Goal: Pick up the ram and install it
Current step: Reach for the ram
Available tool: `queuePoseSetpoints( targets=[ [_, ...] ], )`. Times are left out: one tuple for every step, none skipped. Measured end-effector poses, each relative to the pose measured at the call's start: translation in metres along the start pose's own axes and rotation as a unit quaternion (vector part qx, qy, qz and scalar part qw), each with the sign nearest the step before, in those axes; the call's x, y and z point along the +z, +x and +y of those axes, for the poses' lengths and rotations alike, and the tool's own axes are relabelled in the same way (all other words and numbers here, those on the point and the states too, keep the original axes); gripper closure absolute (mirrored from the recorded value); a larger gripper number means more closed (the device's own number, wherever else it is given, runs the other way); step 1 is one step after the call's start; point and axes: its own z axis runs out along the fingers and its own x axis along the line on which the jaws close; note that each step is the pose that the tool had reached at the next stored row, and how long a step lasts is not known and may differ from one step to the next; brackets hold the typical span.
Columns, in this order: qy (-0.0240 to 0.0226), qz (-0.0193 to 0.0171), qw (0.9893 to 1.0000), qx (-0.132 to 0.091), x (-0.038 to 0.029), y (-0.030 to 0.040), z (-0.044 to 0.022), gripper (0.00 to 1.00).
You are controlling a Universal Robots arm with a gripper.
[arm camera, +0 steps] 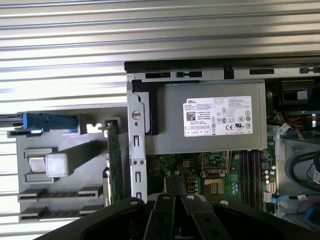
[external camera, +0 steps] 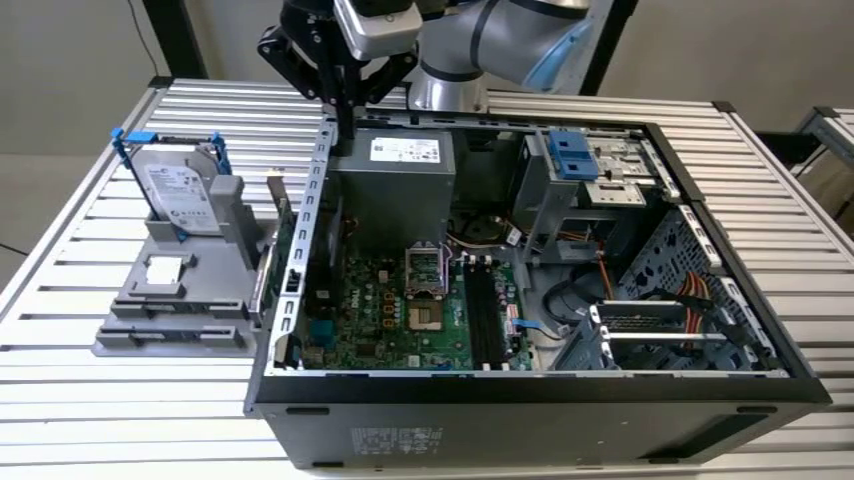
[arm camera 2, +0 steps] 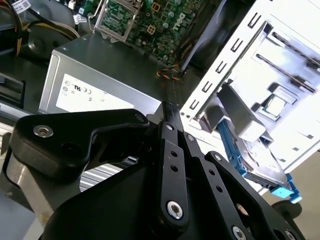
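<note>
The ram (external camera: 282,197) is a thin green stick standing on edge in the grey holder (external camera: 174,300), just outside the case wall on the exterior view's left; the first wrist view shows the ram (arm camera: 115,167) from above. My gripper (external camera: 343,130) hangs over the far corner of the open computer case, above the power supply (external camera: 394,175) and beyond the ram. Its black fingers are shut with nothing between them, as both wrist views show the gripper (arm camera 2: 170,109) (arm camera: 174,184). The empty memory slots (external camera: 487,315) lie on the green motherboard (external camera: 387,310).
A silver hard drive (external camera: 180,195) with blue handles stands upright in the same holder, close to the ram. The case's metal wall (external camera: 310,220) rises between the holder and the motherboard. Cables and a drive cage (external camera: 594,165) crowd the case's right side.
</note>
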Motion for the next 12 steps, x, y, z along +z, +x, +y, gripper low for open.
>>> queuePoseSetpoints(
  targets=[
    [0.0000, 0.0000, 1.0000, 0.000, 0.0000, 0.0005, 0.0000, 1.00],
    [0.0000, 0.0000, 1.0000, 0.000, 0.0000, 0.0009, 0.0000, 1.00],
    [0.0000, 0.0000, 1.0000, 0.000, 0.0000, 0.0013, -0.0001, 1.00],
    [0.0000, 0.0000, 1.0000, 0.000, 0.0000, 0.0017, -0.0001, 1.00],
    [0.0000, 0.0000, 1.0000, 0.000, 0.0000, 0.0022, -0.0001, 1.00],
    [0.0000, 0.0001, 1.0000, 0.000, 0.0000, 0.0026, -0.0001, 1.00],
    [0.0000, 0.0001, 1.0000, 0.000, 0.0000, 0.0031, -0.0002, 1.00],
    [0.0000, 0.0002, 1.0000, 0.000, 0.0000, 0.0035, -0.0002, 1.00],
    [0.0000, 0.0002, 1.0000, 0.000, 0.0000, 0.0039, -0.0002, 1.00],
    [0.0000, 0.0003, 1.0000, 0.000, -0.0001, 0.0044, -0.0002, 1.00],
    [0.0000, 0.0003, 1.0000, 0.000, -0.0001, 0.0048, -0.0003, 1.00],
    [0.0000, 0.0003, 1.0000, 0.000, -0.0001, 0.0052, -0.0003, 1.00]
  ],
)
